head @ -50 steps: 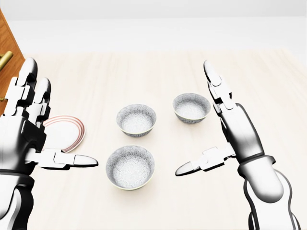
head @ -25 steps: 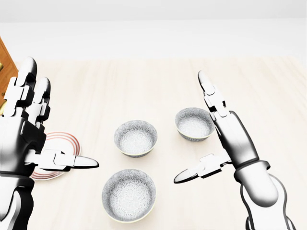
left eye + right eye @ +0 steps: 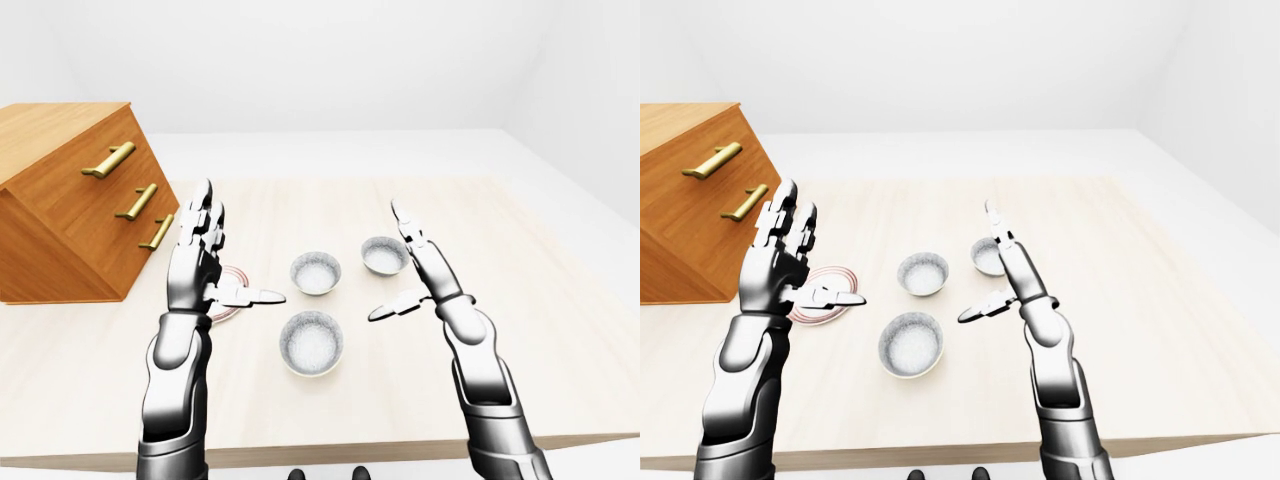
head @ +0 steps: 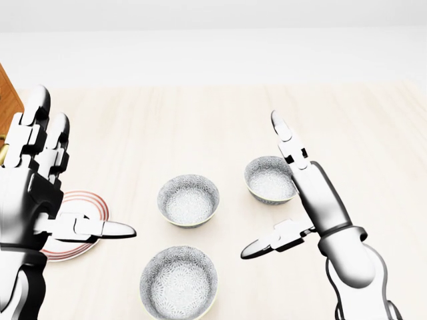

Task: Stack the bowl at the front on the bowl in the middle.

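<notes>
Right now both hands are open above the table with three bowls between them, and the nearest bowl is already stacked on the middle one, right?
Not quite. The head view shows the nearest bowl resting on the table by itself, apart from the middle bowl. The rest holds: left hand and right hand open, three bowls between them.

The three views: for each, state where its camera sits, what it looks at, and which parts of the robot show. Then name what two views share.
Head view: on the head, tilted down at the table; shows the left hand, right hand and three bowls.
Left-eye view: on the head, wider; shows both hands and forearms, the wooden drawer chest.
Right-eye view: its twin, set slightly to the right.
Shared: the front bowl and middle bowl.
</notes>
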